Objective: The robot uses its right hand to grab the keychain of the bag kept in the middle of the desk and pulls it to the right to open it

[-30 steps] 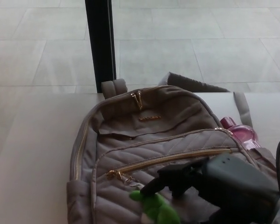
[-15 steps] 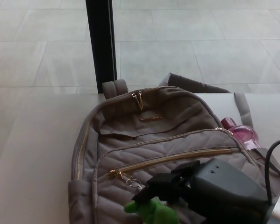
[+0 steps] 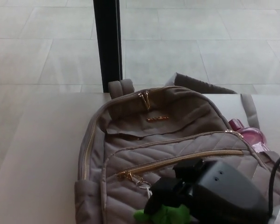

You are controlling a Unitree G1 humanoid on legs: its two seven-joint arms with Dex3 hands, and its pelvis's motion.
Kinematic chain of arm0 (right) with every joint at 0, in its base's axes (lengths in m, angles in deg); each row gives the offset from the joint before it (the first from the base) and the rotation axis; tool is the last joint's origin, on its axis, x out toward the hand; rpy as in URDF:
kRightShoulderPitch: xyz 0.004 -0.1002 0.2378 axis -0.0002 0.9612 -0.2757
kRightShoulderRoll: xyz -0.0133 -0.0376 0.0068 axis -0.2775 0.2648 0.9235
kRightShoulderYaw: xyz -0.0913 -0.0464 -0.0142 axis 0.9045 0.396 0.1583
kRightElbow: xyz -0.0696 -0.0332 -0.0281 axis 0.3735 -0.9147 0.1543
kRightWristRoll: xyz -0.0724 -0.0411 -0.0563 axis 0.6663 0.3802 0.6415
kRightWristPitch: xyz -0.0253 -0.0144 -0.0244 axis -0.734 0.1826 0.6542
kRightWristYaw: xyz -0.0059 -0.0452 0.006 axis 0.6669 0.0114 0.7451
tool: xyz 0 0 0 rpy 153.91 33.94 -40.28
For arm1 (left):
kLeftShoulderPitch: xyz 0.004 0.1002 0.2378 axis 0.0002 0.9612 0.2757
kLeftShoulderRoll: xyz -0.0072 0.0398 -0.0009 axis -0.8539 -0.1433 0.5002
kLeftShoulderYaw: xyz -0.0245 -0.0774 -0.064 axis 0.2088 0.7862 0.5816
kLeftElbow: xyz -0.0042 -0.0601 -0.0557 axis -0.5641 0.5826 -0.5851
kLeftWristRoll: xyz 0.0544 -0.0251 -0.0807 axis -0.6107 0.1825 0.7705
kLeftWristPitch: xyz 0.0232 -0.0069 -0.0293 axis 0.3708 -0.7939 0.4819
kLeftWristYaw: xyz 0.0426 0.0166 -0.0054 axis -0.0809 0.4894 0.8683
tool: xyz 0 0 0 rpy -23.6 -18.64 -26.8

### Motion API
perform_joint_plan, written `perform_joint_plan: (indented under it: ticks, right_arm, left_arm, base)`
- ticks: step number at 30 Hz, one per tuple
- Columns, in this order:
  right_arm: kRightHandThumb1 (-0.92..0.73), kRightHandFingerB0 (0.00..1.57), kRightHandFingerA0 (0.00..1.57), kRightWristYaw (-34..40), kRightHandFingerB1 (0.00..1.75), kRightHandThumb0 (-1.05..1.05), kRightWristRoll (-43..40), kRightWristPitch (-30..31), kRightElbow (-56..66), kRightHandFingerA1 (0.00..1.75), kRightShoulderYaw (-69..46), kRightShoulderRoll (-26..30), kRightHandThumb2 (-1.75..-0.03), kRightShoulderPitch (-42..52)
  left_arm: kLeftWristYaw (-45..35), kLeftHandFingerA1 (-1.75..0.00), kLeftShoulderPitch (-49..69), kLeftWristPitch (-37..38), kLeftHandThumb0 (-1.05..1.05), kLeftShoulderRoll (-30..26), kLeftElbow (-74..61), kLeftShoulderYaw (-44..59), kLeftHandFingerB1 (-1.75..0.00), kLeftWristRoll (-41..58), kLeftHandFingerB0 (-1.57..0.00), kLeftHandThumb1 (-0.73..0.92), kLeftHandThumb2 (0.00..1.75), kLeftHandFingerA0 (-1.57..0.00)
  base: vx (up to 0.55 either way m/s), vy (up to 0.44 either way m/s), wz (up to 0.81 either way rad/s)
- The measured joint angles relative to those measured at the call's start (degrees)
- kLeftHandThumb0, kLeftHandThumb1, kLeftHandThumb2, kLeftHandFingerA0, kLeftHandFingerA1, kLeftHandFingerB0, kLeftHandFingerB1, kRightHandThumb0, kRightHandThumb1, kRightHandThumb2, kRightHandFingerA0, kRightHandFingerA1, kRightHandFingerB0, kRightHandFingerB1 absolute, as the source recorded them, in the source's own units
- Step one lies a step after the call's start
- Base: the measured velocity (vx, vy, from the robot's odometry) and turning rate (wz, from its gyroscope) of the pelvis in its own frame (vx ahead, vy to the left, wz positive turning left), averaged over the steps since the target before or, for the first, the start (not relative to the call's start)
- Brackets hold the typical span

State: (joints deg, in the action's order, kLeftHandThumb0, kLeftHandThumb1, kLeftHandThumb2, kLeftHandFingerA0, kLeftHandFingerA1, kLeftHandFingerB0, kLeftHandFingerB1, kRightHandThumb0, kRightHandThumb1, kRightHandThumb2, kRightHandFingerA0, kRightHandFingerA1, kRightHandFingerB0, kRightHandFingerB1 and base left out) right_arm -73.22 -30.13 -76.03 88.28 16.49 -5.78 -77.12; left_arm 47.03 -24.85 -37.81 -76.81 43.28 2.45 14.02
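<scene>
Worktop: pale, carrying everything; tiled floor and a dark post behind. The whole picture has slid rightward since a second ago, so the camera moved, not the bag.

Bag: grey quilted backpack lying in the middle of the worktop, top handle toward the far edge, base toward the robot. A pink bottle sits in its right side pocket.

Right robot hand: in from lower right, black fingers over the front pocket. Over the last second it has come down and closed over the green toy; much less green shows now. Fingers look wrapped on the keychain, though the contact itself is hidden. Left robot hand not in view.

Front zip: gold, closed; long axis left to right, rising slightly to the right. Slider at the left end.

Keychain: green plush hanging from a ring at the slider, trailing down toward the robot. Judgement: grasp about made, pull rightward along the zip not yet begun.
</scene>
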Motion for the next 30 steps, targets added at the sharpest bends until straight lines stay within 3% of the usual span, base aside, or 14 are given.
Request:
perform_joint_plan:
  ticks: [2, 5, 6, 7, 9, 12, 15, 23, 30]
  right_arm:
    - [-0.57, 0.9, 1.29, 0.55, 1.15, -0.58, 1.16, -0.12, -0.05, 1.74, -0.14, -0.96, -1.03, 0.65]
    - [-0.52, 0.92, 1.22, 1.04, 1.17, -0.54, 2.6, -0.39, -0.15, 1.75, -0.35, -1.95, -1.06, 1.27]
    - [-0.5, 0.94, 1.39, 1.34, 1.12, -0.57, 2.92, -0.55, -0.31, 1.55, -0.47, -2.39, -1.11, 1.5]
    - [-0.57, 0.9, 1.26, 1.78, 1.18, -0.53, 3.14, -0.9, -0.57, 1.75, -0.71, -2.7, -1.12, 1.77]
    - [-0.62, 0.86, 1.19, 2.54, 1.21, -0.52, 3.22, -1.71, -1.06, 1.75, -1.3, -2.95, -1.07, 2.25]
    - [-0.66, 0.78, 1.09, 3.77, 1.4, -0.48, 3.12, -3.4, -2.02, 1.75, -2.42, -2.97, -1.01, 3.02]
    - [-0.55, 0.78, 1.08, 5.33, 1.75, -0.48, 2.56, -5.42, -3.09, 1.75, -3.96, -2.98, -1.32, 4.05]
    - [-0.59, 0.83, 1.15, 6.51, 1.75, -0.53, -0.05, -9.87, -6.07, 1.75, -9.44, -1.8, -1.35, 4.9]
    - [-0.56, 0.84, 1.21, 5.5, 1.75, -0.49, -2.38, -13.22, -8.73, 1.75, -16.06, 3.09, -1.36, 2.81]
  left_arm:
    - [0.02, -0.55, -0.06, 0.0, -0.65, 0.11, 0.04, 0.06, -0.41, 0.04, -0.49, 0.82, 0.65, -0.59]
    - [0.09, -0.52, -0.16, 0.0, -0.69, 0.2, 0.2, 0.06, -0.41, 0.04, -0.49, 0.82, 0.65, -0.57]
    - [0.18, -0.54, -0.21, 0.01, -0.69, 0.2, 0.35, 0.01, -0.41, 0.0, -0.5, 0.83, 0.64, -0.59]
    - [0.25, -0.54, -0.2, 0.01, -0.7, 0.2, 0.44, -0.02, -0.41, -0.02, -0.49, 0.83, 0.65, -0.57]
    - [0.34, -0.53, -0.11, 0.01, -0.7, 0.2, 0.44, -0.06, -0.41, -0.04, -0.48, 0.85, 0.66, -0.59]
    - [0.57, -0.58, 0.01, 0.02, -0.71, 0.2, 0.3, -0.43, -0.43, -0.19, -0.5, 0.84, 0.65, -0.58]
    - [0.56, -0.61, 0.11, 0.08, -0.71, 0.2, 0.34, -0.38, -0.42, -0.15, -0.5, 0.84, 0.65, -0.62]
    - [0.57, -0.65, 0.05, 0.18, -0.7, 0.22, 0.89, -0.16, -0.44, -0.09, -0.53, 0.85, 0.65, -0.63]
    - [0.58, -0.64, 0.36, 0.42, -0.68, 0.22, 0.93, -0.05, -0.44, -0.06, -0.53, 0.84, 0.65, -0.64]
  base:
    - [0.0, 0.0, 0.0]
    - [0.0, 0.0, 0.0]
    - [0.0, 0.0, 0.0]
    - [0.0, 0.0, 0.0]
    - [0.0, 0.0, 0.0]
    - [0.0, 0.0, 0.0]
    - [0.0, 0.0, 0.0]
    - [0.0, 0.0, 0.0]
    - [0.0, 0.0, 0.0]
